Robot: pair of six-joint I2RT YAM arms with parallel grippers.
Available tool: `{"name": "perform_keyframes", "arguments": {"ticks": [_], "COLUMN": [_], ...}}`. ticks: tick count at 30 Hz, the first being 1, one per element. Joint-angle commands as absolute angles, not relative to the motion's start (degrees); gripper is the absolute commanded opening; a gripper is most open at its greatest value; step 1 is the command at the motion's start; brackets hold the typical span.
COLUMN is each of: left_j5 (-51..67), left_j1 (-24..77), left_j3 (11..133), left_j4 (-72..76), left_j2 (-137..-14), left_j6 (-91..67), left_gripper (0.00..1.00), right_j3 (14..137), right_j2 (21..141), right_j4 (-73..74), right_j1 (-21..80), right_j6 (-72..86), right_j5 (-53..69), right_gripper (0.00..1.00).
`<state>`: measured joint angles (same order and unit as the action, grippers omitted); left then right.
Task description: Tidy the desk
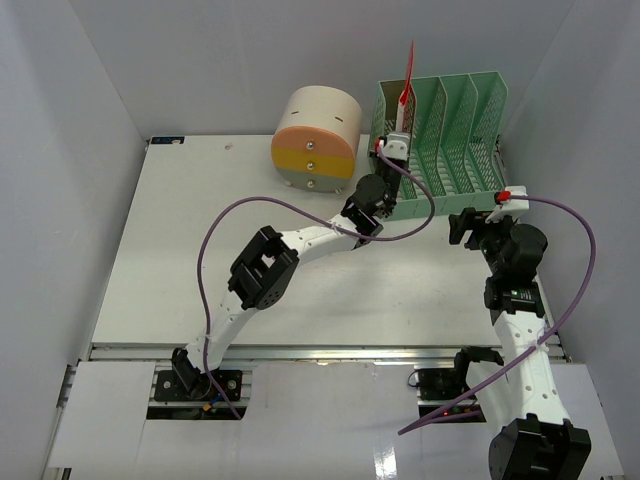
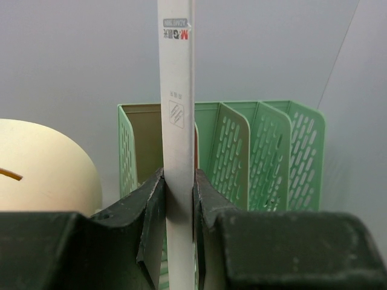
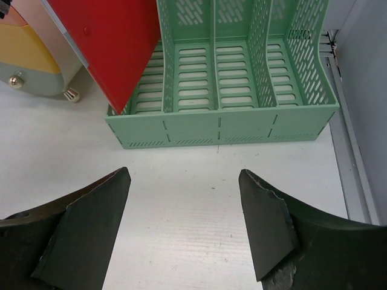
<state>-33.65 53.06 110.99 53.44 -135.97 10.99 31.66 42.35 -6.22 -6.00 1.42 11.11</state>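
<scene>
The white desk [image 1: 200, 260] carries a green slotted file rack [image 1: 440, 130] at its back right. My left gripper [image 1: 393, 152] is shut on a red folder [image 1: 405, 95], which stands upright and tilted at the rack's left end. In the left wrist view the black fingers [image 2: 151, 208] pinch the folder's pale spine [image 2: 178, 121] in front of the rack [image 2: 266, 157]. In the right wrist view the folder's [image 3: 112, 42] lower corner sits in the leftmost slot of the rack [image 3: 242, 72]. My right gripper [image 3: 184, 223] hovers open over bare desk [image 3: 181, 169], just in front of the rack.
A round beige container [image 1: 315, 135] with orange and yellow bands stands left of the rack, close to the folder. Grey walls close in the desk on three sides. A metal rail [image 1: 320, 352] runs along the front edge. Purple cables loop from both arms.
</scene>
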Motion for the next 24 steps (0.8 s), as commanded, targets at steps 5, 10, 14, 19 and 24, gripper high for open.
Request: {"name": "perform_keyframes", "arguments": {"ticks": [5, 10, 14, 19, 24], "left_j5": [-26.5, -25.8, -26.1, -26.4, -26.0], "left_j1": [52.8, 52.7, 52.6, 52.7, 52.7], "left_j3": [110.1, 107.8, 104.2, 99.4, 95.9], "left_j4": [51.0, 50.6, 50.5, 50.1, 49.8], "left_j2": [-132.1, -131.2, -130.2, -128.5, -126.1], "left_j6": [18.4, 17.4, 14.1, 10.7, 8.1], "left_gripper": [0.0, 0.0, 0.0, 0.0, 0.51], "right_j3": [31.2, 31.1, 31.1, 30.9, 30.9], "right_j2": [41.9, 41.9, 42.0, 41.9, 42.0], "right_j4": [-9.1, -9.1, -9.2, -9.3, -9.4], "right_j1": [-6.2, -6.2, -6.2, -6.2, -6.3], "right_j6": [2.2, 2.2, 2.2, 2.0, 1.3], "right_j5": [11.8, 12.0, 12.0, 12.0, 12.9], "right_gripper": [0.79, 0.79, 0.79, 0.79, 0.79]}}
